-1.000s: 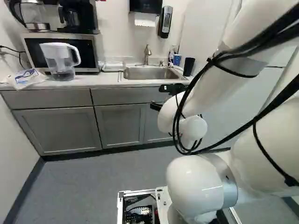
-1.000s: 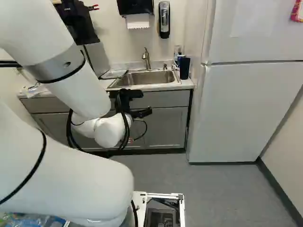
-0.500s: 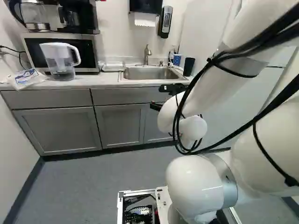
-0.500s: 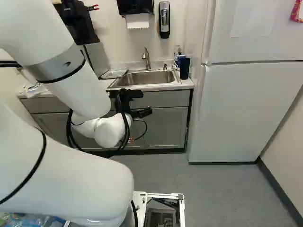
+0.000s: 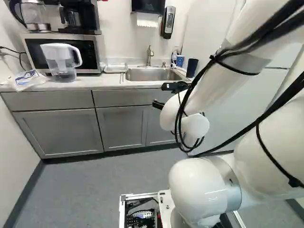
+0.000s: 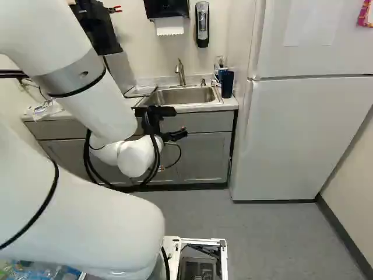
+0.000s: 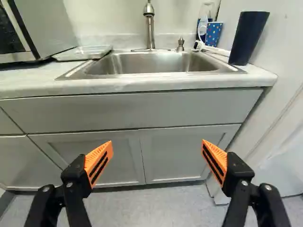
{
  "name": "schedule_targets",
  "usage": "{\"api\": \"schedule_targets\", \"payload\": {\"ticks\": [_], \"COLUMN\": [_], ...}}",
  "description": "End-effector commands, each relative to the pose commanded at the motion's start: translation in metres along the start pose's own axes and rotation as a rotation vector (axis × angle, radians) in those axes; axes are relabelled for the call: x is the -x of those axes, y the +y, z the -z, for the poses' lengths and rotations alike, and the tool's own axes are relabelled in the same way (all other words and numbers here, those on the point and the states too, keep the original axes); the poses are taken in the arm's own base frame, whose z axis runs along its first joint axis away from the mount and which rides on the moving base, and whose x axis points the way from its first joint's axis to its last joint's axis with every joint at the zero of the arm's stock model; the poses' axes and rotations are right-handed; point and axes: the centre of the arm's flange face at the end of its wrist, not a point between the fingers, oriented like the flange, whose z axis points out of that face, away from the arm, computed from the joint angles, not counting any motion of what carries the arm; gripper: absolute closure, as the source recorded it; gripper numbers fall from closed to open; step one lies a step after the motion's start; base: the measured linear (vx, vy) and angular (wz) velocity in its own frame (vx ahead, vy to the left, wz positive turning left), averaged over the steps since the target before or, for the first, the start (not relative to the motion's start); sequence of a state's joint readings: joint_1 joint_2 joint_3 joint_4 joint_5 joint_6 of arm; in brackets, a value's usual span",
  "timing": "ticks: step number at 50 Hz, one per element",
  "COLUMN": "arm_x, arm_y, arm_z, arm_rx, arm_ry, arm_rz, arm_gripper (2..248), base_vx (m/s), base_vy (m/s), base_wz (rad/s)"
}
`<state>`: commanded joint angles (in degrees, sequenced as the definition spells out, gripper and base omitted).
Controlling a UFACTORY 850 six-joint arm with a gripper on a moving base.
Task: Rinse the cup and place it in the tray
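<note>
1. Two fingers of your gripper (image 7: pixel 157 144) stand wide apart with nothing between them, facing the cabinet doors (image 7: pixel 189 158) under the sink (image 7: pixel 151 74).
2. Both possible cups are right of the sink as you face it: a dark blue tumbler (image 7: pixel 248 38) just beside it, and a white-dotted blue cup (image 7: pixel 213 33) at its back right corner. You can't tell which one the task means; settle that first.
3. Judging by this, you are at the approach. Raise the gripper above the sink's front rim before reaching forward, or you may hit the counter.
4. Close gently on the cup's sides, clear of the faucet (image 7: pixel 150 28) behind the sink.
5. Save the tray (image 7: pixel 83 52), left of the sink, for last.
6. You can read no label on either cup; a plastic bag (image 5: pixel 28 80) far left of the sink carries blue print.
</note>
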<state>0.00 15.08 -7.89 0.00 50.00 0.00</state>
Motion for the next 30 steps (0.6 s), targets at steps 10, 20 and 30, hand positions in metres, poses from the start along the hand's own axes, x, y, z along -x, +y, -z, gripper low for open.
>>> {"api": "schedule_targets", "payload": {"ticks": [10, 20, 30], "arm_x": [-0.014, -0.025, -0.035], "arm_y": [0.0, 0.0, 0.0], "arm_z": [-0.009, -0.014, -0.02], "arm_rx": [0.0, 0.0, 0.0], "arm_ry": [0.024, 0.037, 0.034], "arm_rz": [0.0, 0.0, 0.0], "arm_gripper": [3, 3, 3], "base_vx": [0.0, 0.0, 0.0], "base_vy": [0.0, 0.0, 0.0], "base_wz": [0.0, 0.0, 0.0]}}
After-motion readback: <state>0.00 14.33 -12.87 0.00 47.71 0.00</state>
